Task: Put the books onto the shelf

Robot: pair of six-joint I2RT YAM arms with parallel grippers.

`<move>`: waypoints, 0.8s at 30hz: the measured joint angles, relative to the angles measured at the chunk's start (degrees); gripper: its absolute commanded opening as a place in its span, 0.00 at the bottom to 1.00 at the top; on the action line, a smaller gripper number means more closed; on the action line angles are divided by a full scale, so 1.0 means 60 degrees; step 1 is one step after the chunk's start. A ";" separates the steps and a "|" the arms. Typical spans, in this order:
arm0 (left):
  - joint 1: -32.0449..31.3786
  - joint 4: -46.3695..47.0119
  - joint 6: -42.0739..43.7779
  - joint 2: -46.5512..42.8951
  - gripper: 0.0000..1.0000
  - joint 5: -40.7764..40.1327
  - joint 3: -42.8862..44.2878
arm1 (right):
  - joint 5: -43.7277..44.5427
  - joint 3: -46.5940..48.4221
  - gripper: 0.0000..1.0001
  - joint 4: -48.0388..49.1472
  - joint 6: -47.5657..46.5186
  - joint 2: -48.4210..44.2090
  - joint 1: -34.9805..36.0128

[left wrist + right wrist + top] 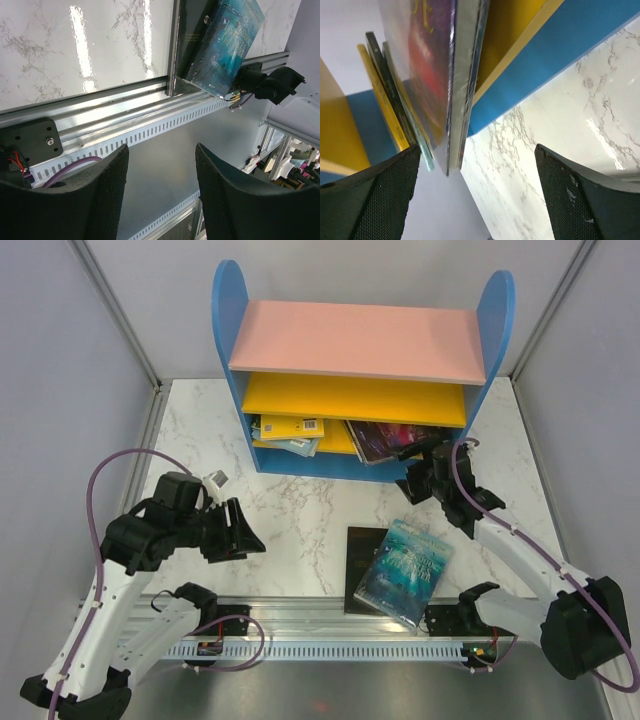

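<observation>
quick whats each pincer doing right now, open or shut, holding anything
Left pincer: open, holding nothing.
Right pincer: open wide, gripping nothing; the dark book in the shelf sits close in front of it.

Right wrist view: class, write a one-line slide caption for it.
Open right gripper faces the dark fantasy book jutting from the shelf above the marble table.

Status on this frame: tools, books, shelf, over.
Left tool open, empty. Right tool open at shelf, dark book leaning inside. Teal book, black book lie on table. Nothing blocking.
</observation>
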 measured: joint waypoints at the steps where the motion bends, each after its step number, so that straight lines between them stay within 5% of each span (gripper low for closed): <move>1: 0.0000 0.0004 0.0018 0.0007 0.60 0.0004 0.0000 | -0.0047 0.0000 0.98 -0.0127 -0.0109 -0.0142 0.0000; 11: 0.0000 0.0743 0.0117 0.0178 0.68 0.0525 -0.0579 | 0.0208 0.1231 0.98 -0.4255 -0.2688 -0.2175 -0.0004; 16: -0.0120 0.1767 0.0080 0.0721 0.72 0.1122 -0.1155 | 0.0244 0.0353 0.98 -0.6448 -0.2860 -0.3741 -0.0004; 24: -0.2517 0.3716 -0.0546 0.2375 0.81 0.1096 -0.1428 | -0.0098 -0.1577 0.98 -0.8885 -0.2568 -0.5268 -0.0004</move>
